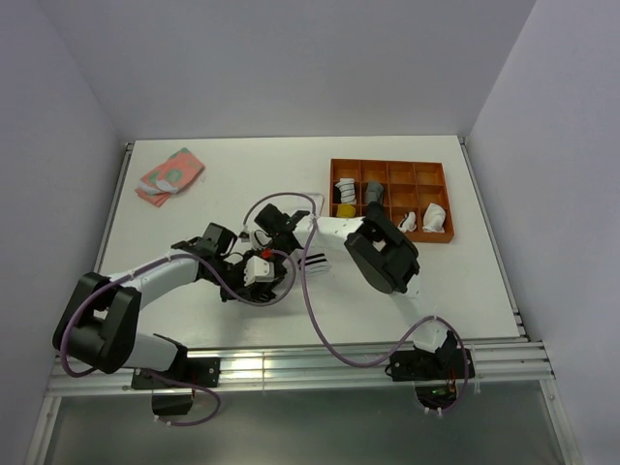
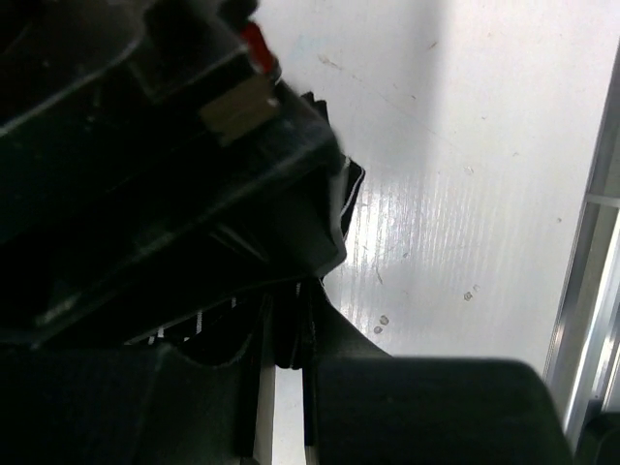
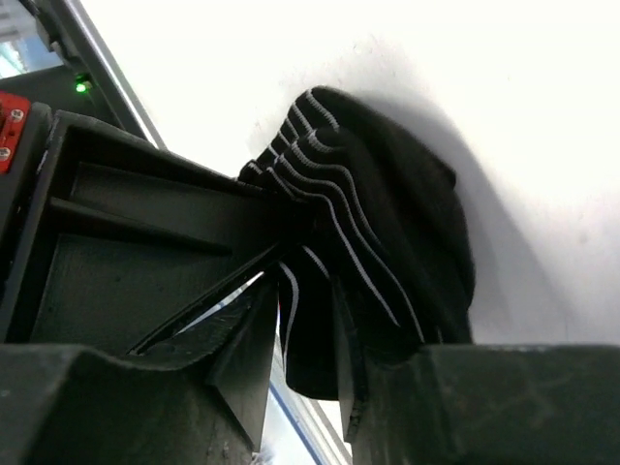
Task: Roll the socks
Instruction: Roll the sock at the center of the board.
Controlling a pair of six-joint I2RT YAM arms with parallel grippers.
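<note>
white table (image 1: 436, 291), pale walls (image 1: 291, 58), black sock (image 3: 387, 232)

blk striped sock (image 1: 313, 260) mid-table, pink sock (image 1: 170, 176) far left, orange tray (image 1: 387, 167) far right

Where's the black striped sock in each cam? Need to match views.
Top external: black striped sock mid-table, partly hidden.
Left wrist: sock low centre, mostly hidden.
Right wrist: sock centre, bunched, stripes clear.
Shared landmark: aluminium rail at the table's near edge.
</note>
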